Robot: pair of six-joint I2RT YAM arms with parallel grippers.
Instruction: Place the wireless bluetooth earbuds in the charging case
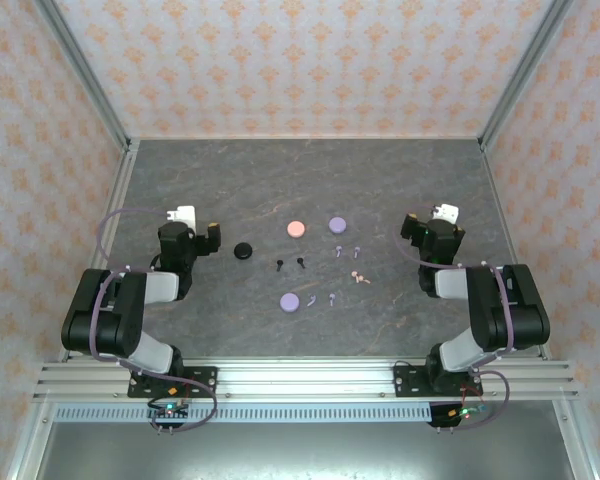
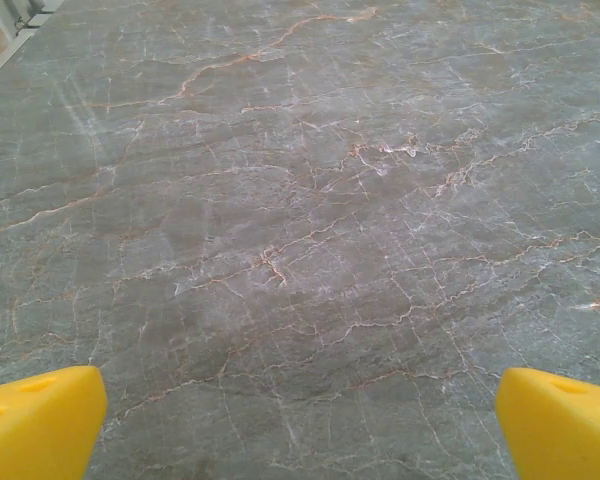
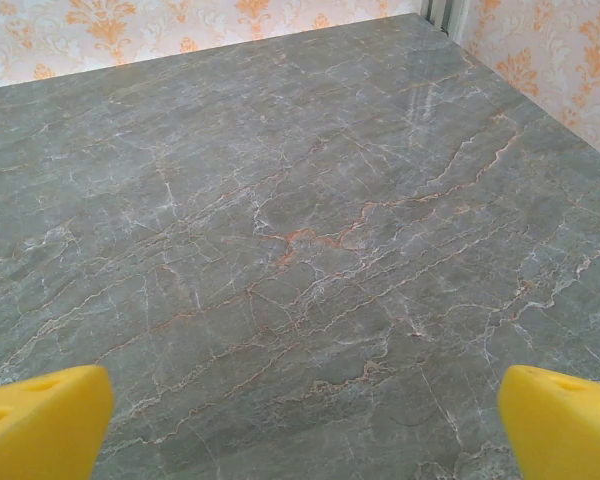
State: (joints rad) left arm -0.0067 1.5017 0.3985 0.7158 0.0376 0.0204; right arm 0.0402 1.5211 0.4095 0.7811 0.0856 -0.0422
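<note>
Yellow fingertips (image 2: 35,420) spread wide on the left hand (image 2: 300,425), right hand (image 3: 305,425) spread likewise, both empty. Earbuds (image 1: 301,263) lie loose on the surface (image 1: 180,170): black pair (image 1: 279,265) just arm-side of the pink case (image 1: 295,228), pink pair (image 1: 359,277) and lilac ones (image 1: 339,252) farther to its right.

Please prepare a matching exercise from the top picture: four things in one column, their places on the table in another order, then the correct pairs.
Things:
1. black case
2. pink case
3. pink earbuds
4. near purple case

Places:
A. nearest to the near edge of the table
B. farthest right of the four
C. farthest left of the four
D. just left of the far purple case

Pairs: 1-C, 2-D, 3-B, 4-A
</note>
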